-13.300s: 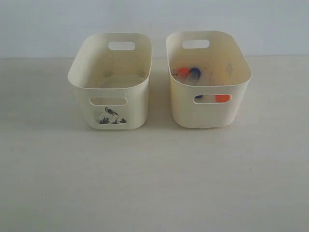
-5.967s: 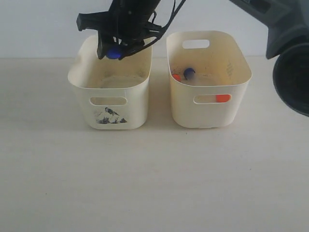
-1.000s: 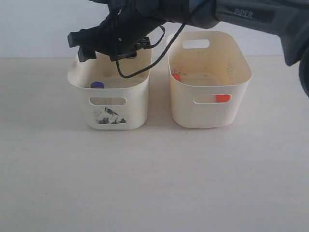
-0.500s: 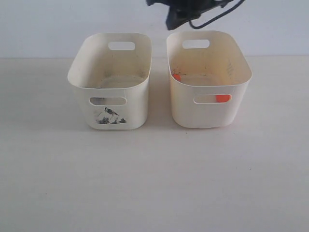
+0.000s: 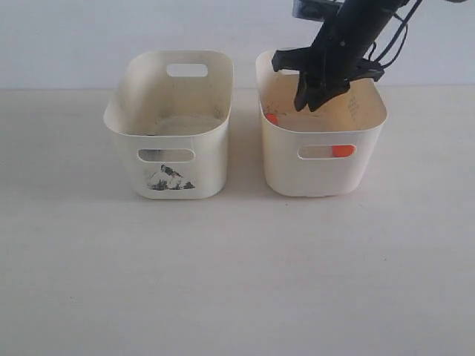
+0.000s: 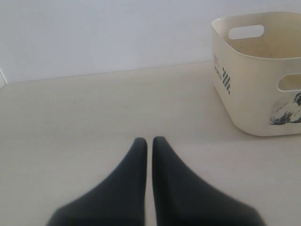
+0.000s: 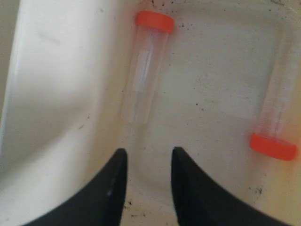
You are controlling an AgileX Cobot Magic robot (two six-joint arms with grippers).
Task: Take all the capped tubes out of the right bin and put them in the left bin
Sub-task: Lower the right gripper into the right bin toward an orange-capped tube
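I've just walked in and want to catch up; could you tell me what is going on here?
The right gripper, open and empty, hangs in the mouth of the plain cream plastic right bin, above two clear orange-capped tubes lying on its floor. The left gripper is shut, well above the table, away from the bird-printed cream left bin. Neither tube is grasped yet.

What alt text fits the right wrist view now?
The open right gripper points into the right bin, where two orange-capped tubes lie apart on the floor: one straight ahead, one off to the side.
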